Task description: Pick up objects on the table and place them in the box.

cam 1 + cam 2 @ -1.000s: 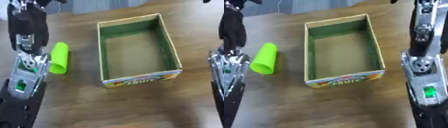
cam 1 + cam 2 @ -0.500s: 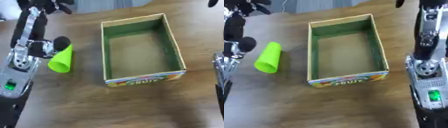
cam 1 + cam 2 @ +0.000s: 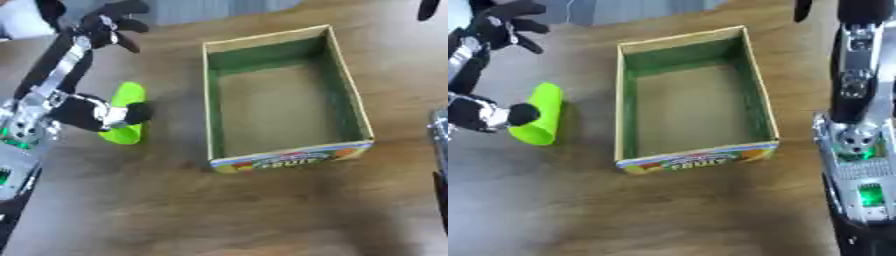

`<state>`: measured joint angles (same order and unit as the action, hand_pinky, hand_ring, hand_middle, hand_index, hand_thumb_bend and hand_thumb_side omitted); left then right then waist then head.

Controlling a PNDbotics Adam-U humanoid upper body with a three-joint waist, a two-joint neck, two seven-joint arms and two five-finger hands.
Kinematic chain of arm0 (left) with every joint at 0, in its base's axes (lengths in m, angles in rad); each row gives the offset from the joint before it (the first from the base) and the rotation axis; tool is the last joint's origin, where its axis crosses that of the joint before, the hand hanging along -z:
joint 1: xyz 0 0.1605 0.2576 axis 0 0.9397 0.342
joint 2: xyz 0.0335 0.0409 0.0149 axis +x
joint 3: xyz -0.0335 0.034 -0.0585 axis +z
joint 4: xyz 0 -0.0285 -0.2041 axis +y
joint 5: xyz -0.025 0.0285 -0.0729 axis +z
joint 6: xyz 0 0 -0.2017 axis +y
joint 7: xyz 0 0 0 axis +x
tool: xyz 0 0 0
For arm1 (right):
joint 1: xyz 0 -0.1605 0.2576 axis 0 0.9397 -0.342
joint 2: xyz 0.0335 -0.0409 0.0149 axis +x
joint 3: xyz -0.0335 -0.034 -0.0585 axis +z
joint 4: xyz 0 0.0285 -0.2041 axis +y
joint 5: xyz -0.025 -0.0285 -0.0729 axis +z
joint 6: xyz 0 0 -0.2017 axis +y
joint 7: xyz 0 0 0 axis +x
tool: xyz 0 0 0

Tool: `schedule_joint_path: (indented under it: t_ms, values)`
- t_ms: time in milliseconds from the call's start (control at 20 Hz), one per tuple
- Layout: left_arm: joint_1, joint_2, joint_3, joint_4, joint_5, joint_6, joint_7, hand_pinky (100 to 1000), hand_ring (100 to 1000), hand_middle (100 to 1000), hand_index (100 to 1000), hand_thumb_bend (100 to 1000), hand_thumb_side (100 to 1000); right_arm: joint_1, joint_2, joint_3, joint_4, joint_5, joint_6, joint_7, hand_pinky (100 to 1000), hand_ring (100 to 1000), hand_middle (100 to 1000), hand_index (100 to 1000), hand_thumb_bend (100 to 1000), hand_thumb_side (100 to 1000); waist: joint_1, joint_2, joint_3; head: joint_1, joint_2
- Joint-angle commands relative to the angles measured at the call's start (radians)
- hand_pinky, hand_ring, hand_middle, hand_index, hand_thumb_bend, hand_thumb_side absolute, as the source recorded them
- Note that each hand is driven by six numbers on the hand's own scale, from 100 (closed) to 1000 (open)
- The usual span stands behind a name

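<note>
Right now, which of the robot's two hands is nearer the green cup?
The left hand, raised at the far left above the lime green cup lying on its side; the right hand is across the box.

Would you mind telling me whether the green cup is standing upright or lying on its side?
On its side. The green cup lies lengthwise on the table, left of the box, showing its long flank.

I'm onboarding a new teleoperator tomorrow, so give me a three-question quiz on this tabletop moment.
1. True or false: the box already holds an object.
2. Multiple choice: the green cup lies (A) in the box, (B) on the table to the box's left, (C) to the box's right.
3. Which hand shows near the cup's side of the table, at the top?

Key:
1. False; its inside is bare.
2. B; it lies on its side.
3. The left hand, fingers spread, holding nothing.
</note>
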<state>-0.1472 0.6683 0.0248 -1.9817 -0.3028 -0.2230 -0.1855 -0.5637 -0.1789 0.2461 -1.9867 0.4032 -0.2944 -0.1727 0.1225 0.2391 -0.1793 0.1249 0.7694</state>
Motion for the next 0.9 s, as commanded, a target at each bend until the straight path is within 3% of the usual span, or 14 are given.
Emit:
schedule_joint_path:
  t_ms: [50, 100, 150, 200, 300, 550, 900]
  values:
    - [0.006, 0.078, 0.012, -0.008, -0.048, -0.003, -0.112, 768, 886, 931, 1000, 996, 565, -0.004, -0.012, 0.002, -0.013, -0.005, 0.000, 0.006, 195, 720, 703, 881, 345, 1000, 0.000, -0.013, -0.003, 0.013, 0.001]
    - [0.007, 0.092, 0.013, -0.004, -0.053, -0.008, -0.147, 818, 921, 969, 1000, 1000, 475, -0.004, -0.012, 0.002, -0.013, -0.005, 0.000, 0.007, 199, 722, 702, 881, 341, 1000, 0.001, -0.014, -0.003, 0.013, 0.001]
    - [0.008, 0.108, 0.016, 0.001, -0.057, -0.015, -0.182, 818, 921, 969, 1000, 1000, 475, -0.003, -0.011, 0.001, -0.013, -0.006, 0.000, 0.007, 199, 722, 702, 881, 341, 1000, 0.002, -0.015, -0.004, 0.013, 0.001]
    - [0.010, 0.122, 0.019, 0.006, -0.060, -0.020, -0.210, 917, 980, 1000, 1000, 1000, 446, -0.003, -0.011, 0.002, -0.013, -0.006, 0.000, 0.006, 203, 724, 702, 880, 338, 1000, 0.004, -0.015, -0.005, 0.012, 0.001]
    - [0.016, 0.159, 0.026, 0.017, -0.077, -0.025, -0.271, 998, 1000, 1000, 1000, 1000, 443, -0.002, -0.011, 0.002, -0.013, -0.006, 0.000, 0.007, 204, 724, 701, 880, 335, 1000, 0.007, -0.018, -0.006, 0.009, 0.001]
    - [0.021, 0.235, 0.053, 0.001, -0.192, -0.019, -0.361, 1000, 1000, 1000, 1000, 1000, 431, 0.005, -0.012, 0.003, -0.013, -0.007, 0.001, 0.009, 202, 724, 700, 880, 341, 1000, 0.016, -0.024, -0.004, 0.003, 0.001]
    - [0.022, 0.287, 0.069, -0.009, -0.369, 0.024, -0.420, 1000, 1000, 1000, 1000, 1000, 426, 0.015, -0.014, 0.004, -0.013, -0.009, 0.002, 0.016, 201, 724, 699, 879, 349, 1000, 0.023, -0.032, -0.001, -0.003, 0.001]
